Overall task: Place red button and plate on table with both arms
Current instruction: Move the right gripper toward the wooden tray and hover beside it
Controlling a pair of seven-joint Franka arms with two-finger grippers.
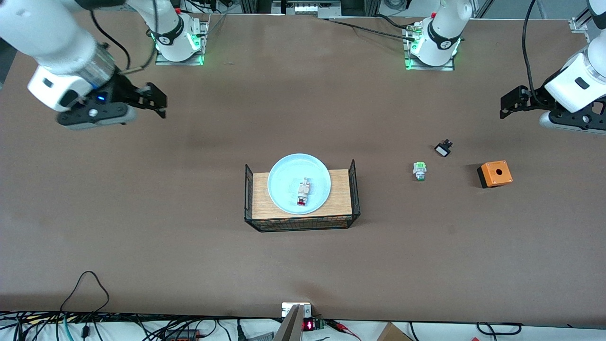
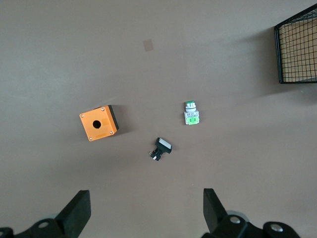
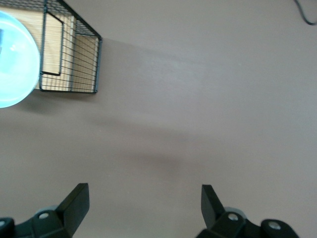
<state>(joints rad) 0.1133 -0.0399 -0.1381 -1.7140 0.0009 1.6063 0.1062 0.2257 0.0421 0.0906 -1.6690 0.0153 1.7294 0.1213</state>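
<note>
Nothing is done yet: the small red-capped whitish button lies on the round light-blue plate, which rests on the wire-ended light-wood board at frame centre. Both remain to be moved onto the matte brown table. The right gripper, upper left, and the left gripper, upper right, hang wide and empty.

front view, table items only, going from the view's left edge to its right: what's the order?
wire rack with the plate on it → red button on the plate → green-capped switch → small black part → orange box.
</note>
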